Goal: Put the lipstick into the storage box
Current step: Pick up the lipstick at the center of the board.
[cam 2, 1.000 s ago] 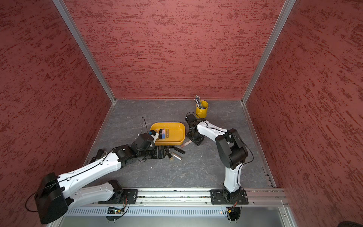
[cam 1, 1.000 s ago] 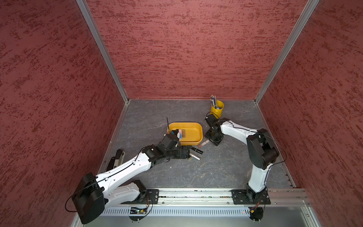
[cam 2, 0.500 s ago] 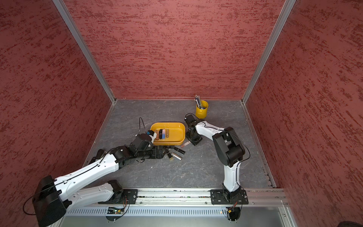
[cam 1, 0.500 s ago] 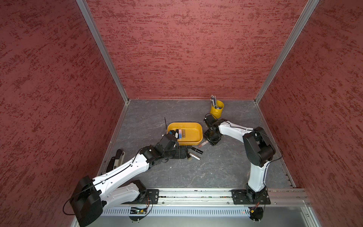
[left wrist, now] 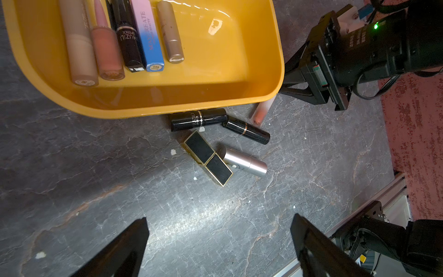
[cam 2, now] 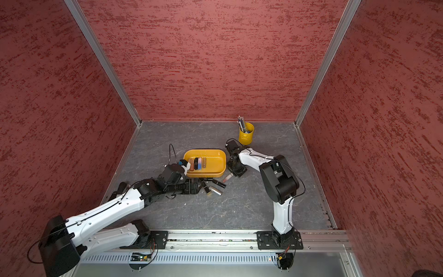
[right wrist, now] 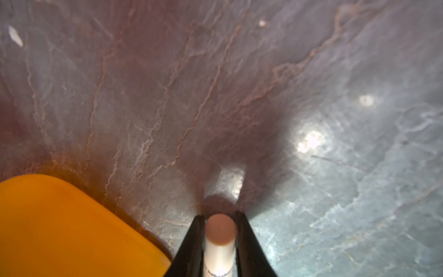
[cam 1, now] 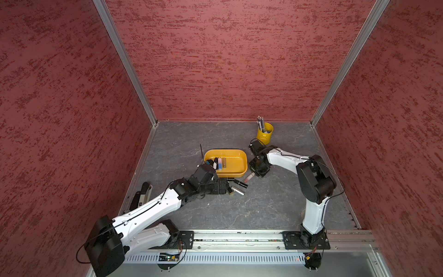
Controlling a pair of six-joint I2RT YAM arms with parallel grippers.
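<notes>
A grey, marble-patterned bench [cam 1: 263,206] sits inside red textured walls [cam 1: 227,60]. Two white-and-black robot arms reach across it from a rail along the near edge.

The left arm [cam 1: 148,211] stretches low toward the middle. The left tool [left wrist: 219,218] is spread wide and holds nothing. It hovers above bare bench, short of a cluster of loose tubes.

The right arm [cam 1: 314,182] bends over and down. The right tool [right wrist: 219,215] is clenched on a pink lipstick [right wrist: 219,247] with a white body. Its black fingers [right wrist: 194,239] press either side of the tube. This lipstick is outside the box, down at the bench just beside the box's near corner on the right arm's side.

The storage box [cam 1: 236,165], a shallow orange-yellow tub, rests mid-bench between the two tools. Five tubes [left wrist: 134,36] lie side by side in the end nearest the left arm: beige, pink, black, pink-to-blue and taupe. The rest of its floor is bare.

A yellow pen cup [cam 1: 263,138] holding pens stands upright near the back wall.

Four tubes lie loose by the box's near side: two black round tubes [left wrist: 199,118], a square black-and-gold case [left wrist: 208,158] and a silver tube [left wrist: 244,163].
</notes>
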